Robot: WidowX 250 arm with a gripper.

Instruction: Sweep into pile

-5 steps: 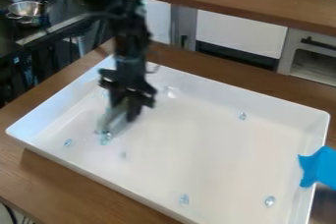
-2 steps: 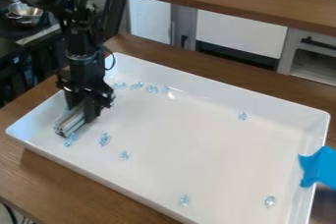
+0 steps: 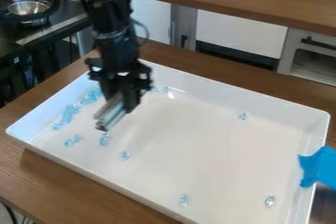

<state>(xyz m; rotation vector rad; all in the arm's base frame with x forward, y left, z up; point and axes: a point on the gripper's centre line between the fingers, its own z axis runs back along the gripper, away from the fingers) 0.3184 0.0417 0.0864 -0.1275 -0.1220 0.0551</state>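
Along the near side of the white tray [image 3: 210,154], two clear beads [image 3: 183,200] lie well apart. Farther back, the black gripper [image 3: 122,101] pinches a grey bar [image 3: 111,115] between its fingers, tilted above the tray. Beside it, pale blue beads [image 3: 68,114] cluster toward the view's left; beyond stands a metal bowl [image 3: 29,9].
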